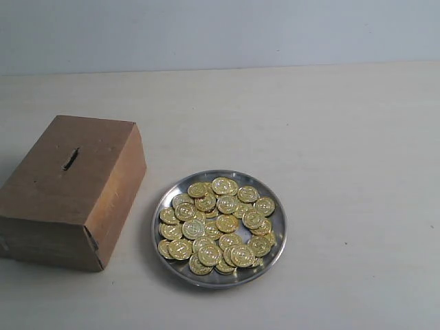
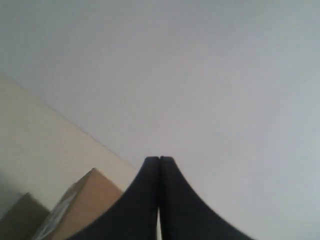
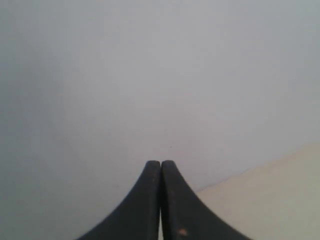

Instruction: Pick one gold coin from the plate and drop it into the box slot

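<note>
Resting just beside the box (image 1: 69, 192), the plate (image 1: 281, 228) holds heaped gold coins (image 1: 218, 223).

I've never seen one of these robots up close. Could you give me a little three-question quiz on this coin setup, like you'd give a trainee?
1. Where on the box is the slot? A) its top face B) the side facing the plate C) its front side
2. True or false: the left claw and the right claw are both spread wide open.
3. Fill in: in the exterior view, the plate of gold coins stands to the ___ of the box.
Key: 1 A. 2 False; both are shut and hold nothing. 3 right.
</note>
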Robot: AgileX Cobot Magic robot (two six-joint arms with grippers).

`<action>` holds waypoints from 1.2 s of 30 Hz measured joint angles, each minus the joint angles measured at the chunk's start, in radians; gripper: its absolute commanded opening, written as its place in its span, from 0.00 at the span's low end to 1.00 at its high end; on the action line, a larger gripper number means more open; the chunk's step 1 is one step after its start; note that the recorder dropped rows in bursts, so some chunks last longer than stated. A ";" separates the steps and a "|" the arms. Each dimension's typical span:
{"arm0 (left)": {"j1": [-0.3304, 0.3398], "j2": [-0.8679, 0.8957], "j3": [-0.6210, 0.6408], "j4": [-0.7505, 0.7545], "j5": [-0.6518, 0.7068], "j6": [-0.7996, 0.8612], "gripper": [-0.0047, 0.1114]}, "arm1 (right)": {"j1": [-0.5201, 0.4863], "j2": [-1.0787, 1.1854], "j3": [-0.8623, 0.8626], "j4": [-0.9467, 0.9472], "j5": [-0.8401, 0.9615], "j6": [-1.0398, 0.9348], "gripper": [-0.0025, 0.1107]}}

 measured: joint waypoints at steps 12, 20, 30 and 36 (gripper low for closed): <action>-0.204 0.401 -0.574 0.082 0.539 0.672 0.04 | 0.000 0.674 -0.618 0.023 0.552 -0.481 0.02; -0.220 0.773 -0.604 0.065 0.725 0.938 0.04 | 0.157 1.142 -0.778 0.079 0.731 -0.637 0.02; -0.279 0.953 -0.604 -0.035 0.725 1.208 0.04 | 0.614 1.589 -0.857 -0.320 0.703 -0.418 0.02; -0.279 0.962 -0.604 -0.037 0.725 1.252 0.10 | 0.733 1.772 -0.907 -0.351 0.683 -0.383 0.21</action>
